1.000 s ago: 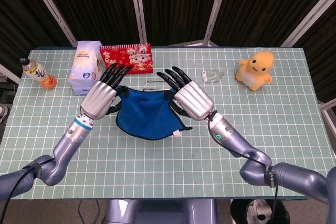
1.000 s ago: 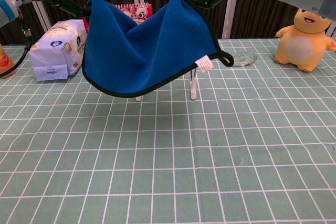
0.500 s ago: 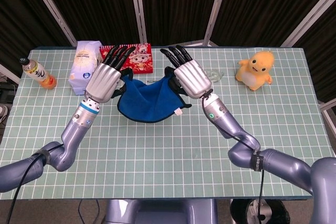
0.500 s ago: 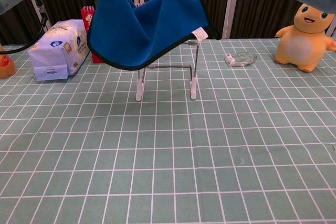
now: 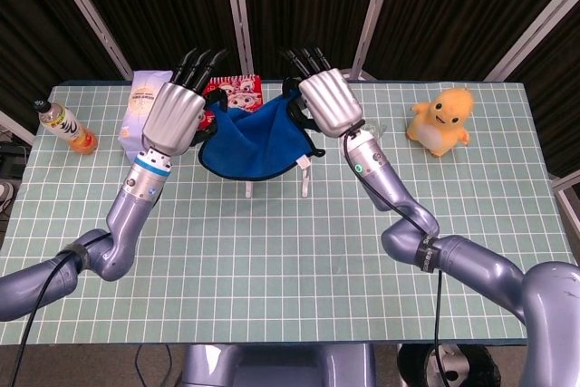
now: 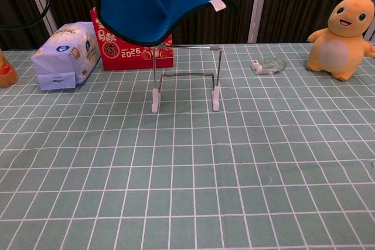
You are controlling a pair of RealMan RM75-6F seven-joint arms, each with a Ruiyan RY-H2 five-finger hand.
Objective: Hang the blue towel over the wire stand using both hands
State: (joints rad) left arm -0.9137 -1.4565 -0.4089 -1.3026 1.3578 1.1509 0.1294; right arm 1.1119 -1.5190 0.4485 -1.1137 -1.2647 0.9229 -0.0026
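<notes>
The blue towel (image 5: pixel 256 144) hangs stretched between my two hands, sagging in the middle, a white tag at its right corner. My left hand (image 5: pixel 176 117) grips its left edge and my right hand (image 5: pixel 326 103) grips its right edge. In the chest view the blue towel (image 6: pixel 157 1) is high above the wire stand (image 6: pixel 186 78), its lowest fold just over the stand's top bar, and both hands are out of that view. The stand's white feet (image 5: pixel 305 190) show below the towel in the head view.
A red printed box (image 6: pixel 130 57) stands behind the stand. A white tissue pack (image 6: pixel 62 55) and an orange bottle (image 5: pixel 66 126) are at the left. A clear wrapper (image 6: pixel 267 65) and a yellow plush toy (image 6: pixel 344 38) lie to the right.
Both hands have risen and moved away from me with the towel. The towel lifted from in front of the stand to above it, uncovering the stand and red box.
</notes>
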